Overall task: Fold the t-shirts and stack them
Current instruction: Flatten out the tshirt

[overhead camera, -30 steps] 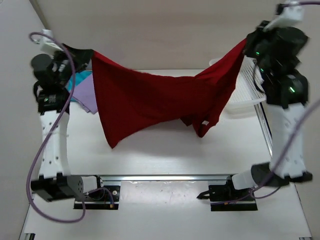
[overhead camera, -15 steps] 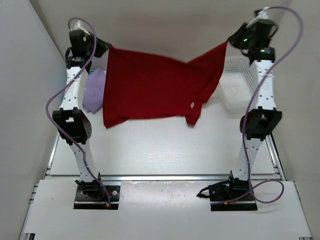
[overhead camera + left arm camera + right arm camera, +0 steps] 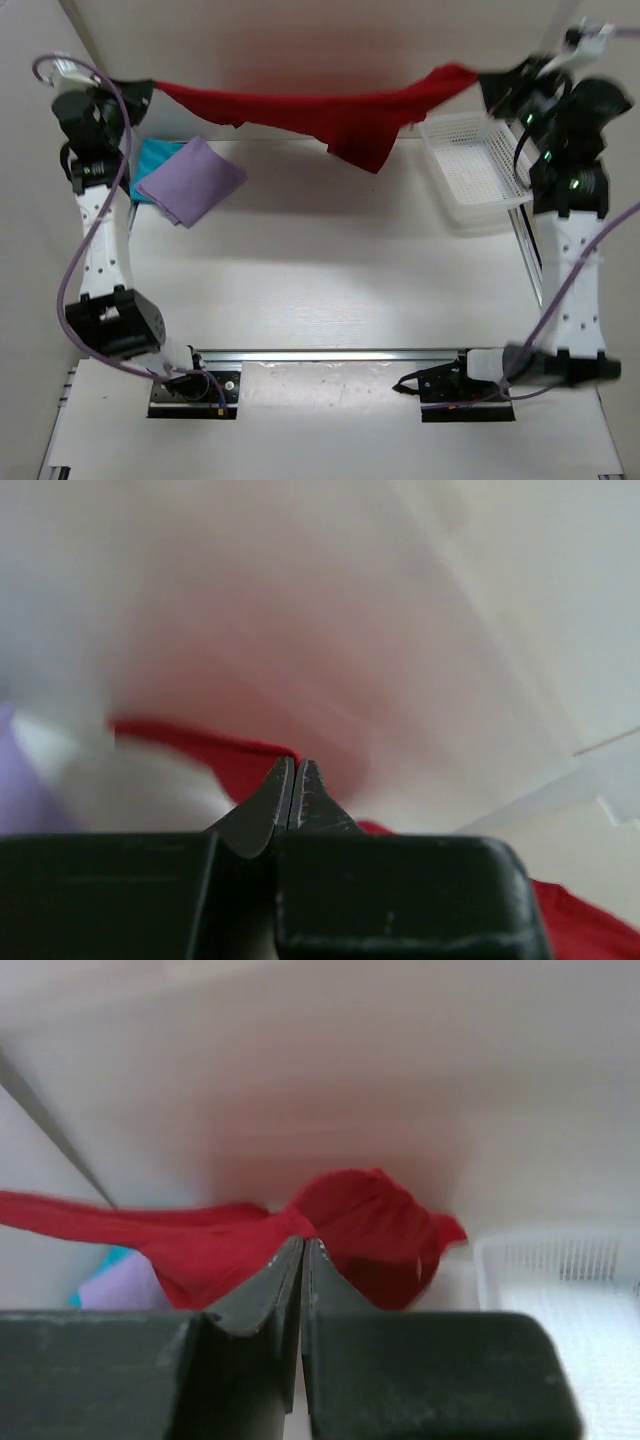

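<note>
Dark red t-shirt [image 3: 340,115] taut between left gripper [image 3: 293,766] and right gripper [image 3: 302,1246]

Top view, and the white table [image 3: 330,290] fills the middle of the scene, matt and pale, with a soft bright patch of light [image 3: 330,318] glaring off it toward the near side. Along the near edge runs a silver metal rail [image 3: 330,355], and nearer than that lies a lighter white board [image 3: 330,425]. The plain off-white far wall [image 3: 300,45] closes the back, carrying a faint reddish tint. A grey left wall [image 3: 25,300] and a right wall [image 3: 628,440] box the table in closely.
</note>
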Robot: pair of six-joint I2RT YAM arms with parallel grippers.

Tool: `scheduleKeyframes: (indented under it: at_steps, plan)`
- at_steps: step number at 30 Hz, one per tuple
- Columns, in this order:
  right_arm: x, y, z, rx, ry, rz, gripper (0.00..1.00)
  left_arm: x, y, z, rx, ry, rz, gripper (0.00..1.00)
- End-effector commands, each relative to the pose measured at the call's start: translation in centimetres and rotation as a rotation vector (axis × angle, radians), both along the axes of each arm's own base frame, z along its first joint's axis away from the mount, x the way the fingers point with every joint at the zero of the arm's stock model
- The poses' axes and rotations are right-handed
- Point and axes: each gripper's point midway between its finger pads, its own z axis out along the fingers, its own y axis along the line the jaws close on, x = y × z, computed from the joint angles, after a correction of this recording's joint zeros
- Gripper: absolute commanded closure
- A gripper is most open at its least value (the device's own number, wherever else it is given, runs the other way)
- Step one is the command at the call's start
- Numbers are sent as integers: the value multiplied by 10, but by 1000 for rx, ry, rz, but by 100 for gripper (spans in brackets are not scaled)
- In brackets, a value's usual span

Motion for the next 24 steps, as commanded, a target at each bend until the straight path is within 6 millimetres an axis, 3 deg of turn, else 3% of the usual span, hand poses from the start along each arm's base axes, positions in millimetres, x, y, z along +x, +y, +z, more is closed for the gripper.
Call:
scheduleKeyframes:
  at_steps: [1, 3, 4, 5, 6, 7, 9, 10, 11, 13, 14, 16, 18, 19, 20, 21, 22, 23, 24]
  plan:
    - [7, -12, -152, -53, 316, -121, 100, -27, -7, -40, 65, 13, 52, 100]
    - [-30, -1, -235, -67, 449, -130, 100, -53, -19, -108, 81, 118, 73, 100]
    - [-47, 7, -241, -59, 442, -119, 100, -67, -22, -144, 77, 173, 72, 100]
    - [-62, 14, -301, -65, 567, -114, 100, -74, -26, -162, 60, 204, 49, 100]
    - [-80, 13, -339, -62, 634, -131, 100, -88, -23, -196, 40, 263, 51, 100]
    - [-94, 19, -347, -25, 644, -122, 100, -102, -24, -228, 17, 313, 48, 100]
    - [-129, 21, -415, 37, 814, -116, 100, -126, -23, -272, -33, 387, 30, 100]
    - [-140, 26, -421, 58, 826, -81, 100, -140, -25, -300, -46, 449, 18, 100]
    - [-153, 28, -438, 87, 877, -71, 100, -148, -27, -318, -65, 494, 2, 100]
    - [-182, 35, -454, 118, 924, -22, 100, -171, -31, -352, -77, 563, -33, 100]
    - [-192, 37, -452, 153, 926, -14, 100, -182, -31, -366, -85, 597, -31, 100]
    - [-198, 44, -433, 170, 870, 0, 100, -192, -39, -373, -82, 602, -76, 100]
    - [-200, 49, -409, 163, 805, 16, 100, -194, -44, -365, -93, 584, -94, 100]
    - [-198, 49, -382, 148, 742, 21, 100, -191, -55, -346, -85, 536, -133, 100]
    - [-196, 47, -369, 138, 715, 4, 100, -183, -64, -315, -49, 472, -161, 100]
    - [-192, 48, -332, 126, 644, 15, 100, -173, -66, -278, -26, 410, -158, 100]
    - [-191, 46, -289, 110, 556, 12, 100, -170, -76, -257, -18, 379, -189, 100]
    - [-184, 41, -282, 76, 573, -32, 100, -167, -85, -216, 2, 311, -229, 100]
    - [-186, 44, -228, 73, 462, -3, 100, -165, -90, -174, 9, 233, -250, 100]
